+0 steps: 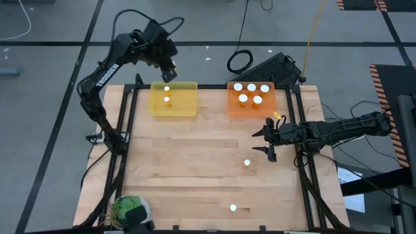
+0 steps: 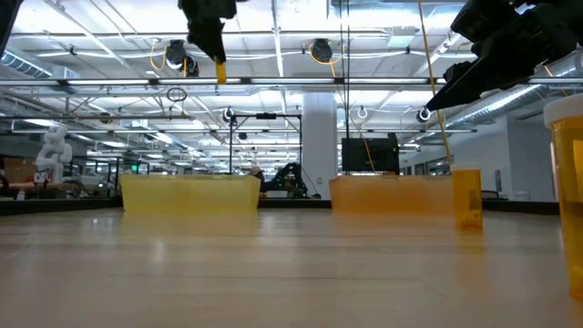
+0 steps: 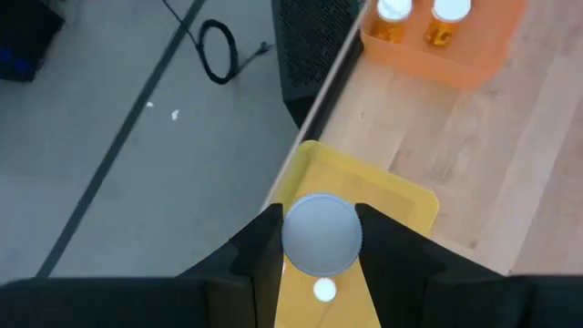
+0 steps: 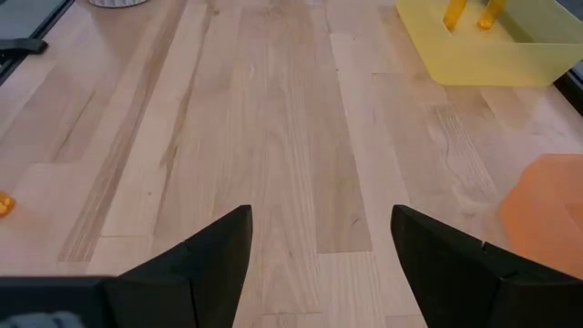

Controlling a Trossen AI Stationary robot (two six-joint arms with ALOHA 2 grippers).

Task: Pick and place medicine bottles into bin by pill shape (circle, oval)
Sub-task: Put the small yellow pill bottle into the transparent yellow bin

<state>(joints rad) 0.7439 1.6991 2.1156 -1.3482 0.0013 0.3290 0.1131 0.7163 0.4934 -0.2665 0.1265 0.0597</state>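
Two bottles (image 1: 247, 163) wait loose on the table beside my right jaws (image 1: 270, 142), which hang spread and empty. Farther off, my left jaws (image 1: 168, 73) pinch a bottle (image 3: 321, 233) over the yellow bin's (image 1: 187, 107) far edge; I'd nudge inward before releasing, so it drops beside the two inside.

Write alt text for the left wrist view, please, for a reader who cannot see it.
The left gripper holds a white-capped medicine bottle above the yellow bin, where two more bottles stand. Farther off, an orange bin holds more bottles.
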